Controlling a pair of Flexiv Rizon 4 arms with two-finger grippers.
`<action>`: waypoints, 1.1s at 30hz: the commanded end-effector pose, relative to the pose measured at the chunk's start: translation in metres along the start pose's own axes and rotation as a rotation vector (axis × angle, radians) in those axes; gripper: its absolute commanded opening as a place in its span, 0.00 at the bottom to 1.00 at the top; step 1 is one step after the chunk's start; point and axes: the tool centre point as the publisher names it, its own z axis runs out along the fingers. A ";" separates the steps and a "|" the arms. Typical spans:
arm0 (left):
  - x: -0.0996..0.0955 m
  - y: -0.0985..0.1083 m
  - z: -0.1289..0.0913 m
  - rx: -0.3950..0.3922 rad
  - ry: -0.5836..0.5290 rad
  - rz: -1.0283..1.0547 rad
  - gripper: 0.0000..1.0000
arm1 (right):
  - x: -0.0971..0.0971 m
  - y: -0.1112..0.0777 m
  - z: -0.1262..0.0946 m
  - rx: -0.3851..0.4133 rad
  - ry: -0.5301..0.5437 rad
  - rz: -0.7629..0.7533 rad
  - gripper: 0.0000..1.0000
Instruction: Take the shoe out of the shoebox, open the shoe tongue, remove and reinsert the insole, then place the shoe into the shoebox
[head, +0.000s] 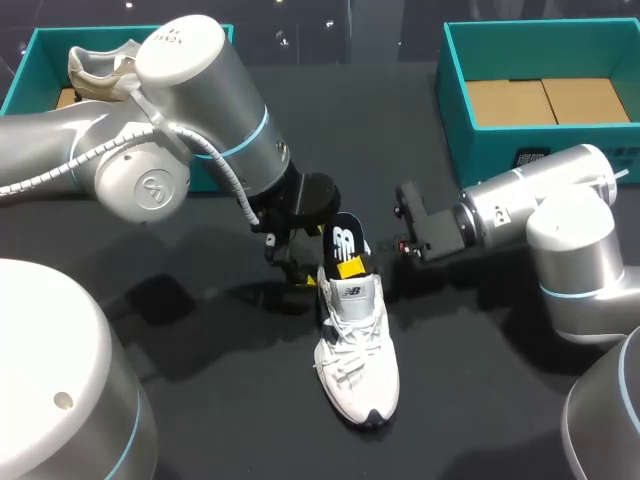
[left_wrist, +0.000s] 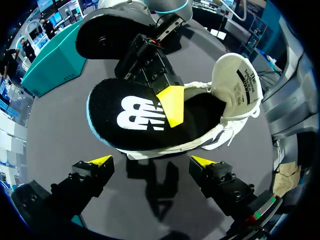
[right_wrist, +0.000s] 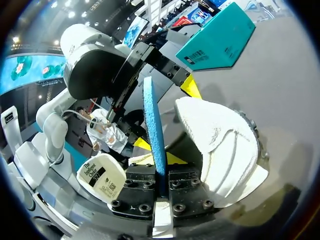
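the right gripper (left_wrist: 171, 106) pinches the black foam insole with blue underside (left_wrist: 132, 117), tilted over the heel of the white laced sneaker (head: 357, 350); its arm (head: 520, 205) comes in low from the right. the left gripper (left_wrist: 151, 161), wide and holding nothing, hovers just beside the insole. the sneaker lies on the dark table (head: 200, 400)

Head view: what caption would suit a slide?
Right end effector grips the insole above the heel of the white shoe.
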 end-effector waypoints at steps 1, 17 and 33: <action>0.000 0.000 0.001 -0.001 0.000 0.000 1.00 | -0.001 -0.003 0.005 0.014 0.001 0.012 0.00; 0.000 0.000 0.001 -0.001 0.000 0.000 1.00 | 0.000 0.017 -0.007 -0.019 -0.067 -0.029 0.36; 0.000 0.000 0.001 -0.001 0.000 0.000 1.00 | 0.002 0.031 -0.017 -0.028 -0.095 -0.066 0.31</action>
